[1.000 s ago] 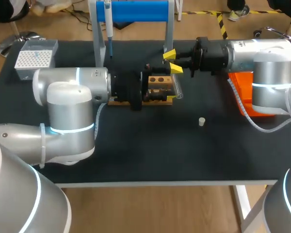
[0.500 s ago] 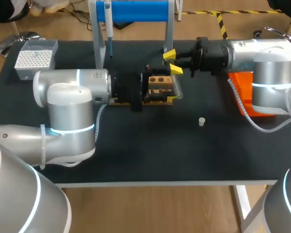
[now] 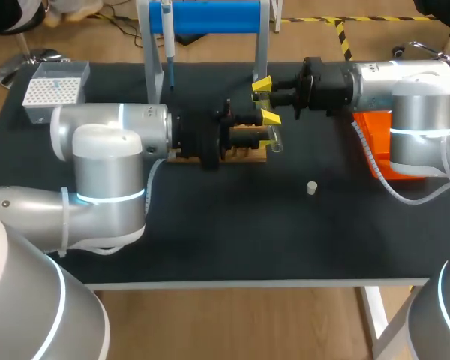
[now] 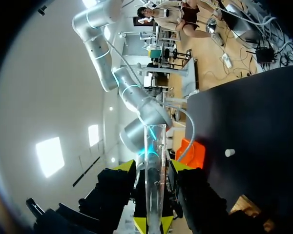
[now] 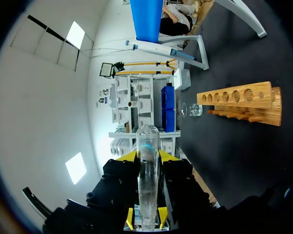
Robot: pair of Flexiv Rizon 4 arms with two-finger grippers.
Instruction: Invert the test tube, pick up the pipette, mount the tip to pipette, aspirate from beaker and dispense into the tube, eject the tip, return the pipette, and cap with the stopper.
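My right fingers (image 5: pixel 163 157) clamp the test tube (image 5: pixel 149 144), held in the air by the rack (image 5: pixel 237 100) near the far edge of the table (image 3: pixel 210 240). My left fingers (image 4: pixel 175 166) flank it; whether they grip, I cannot tell. If my right lets go too soon, the glass would probably drop.

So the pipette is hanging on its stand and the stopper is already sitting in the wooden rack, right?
Not quite. The pipette does hang on its stand, but the stopper is not in the wooden rack; it rests on the black table, apart from the rack, as the head view shows.
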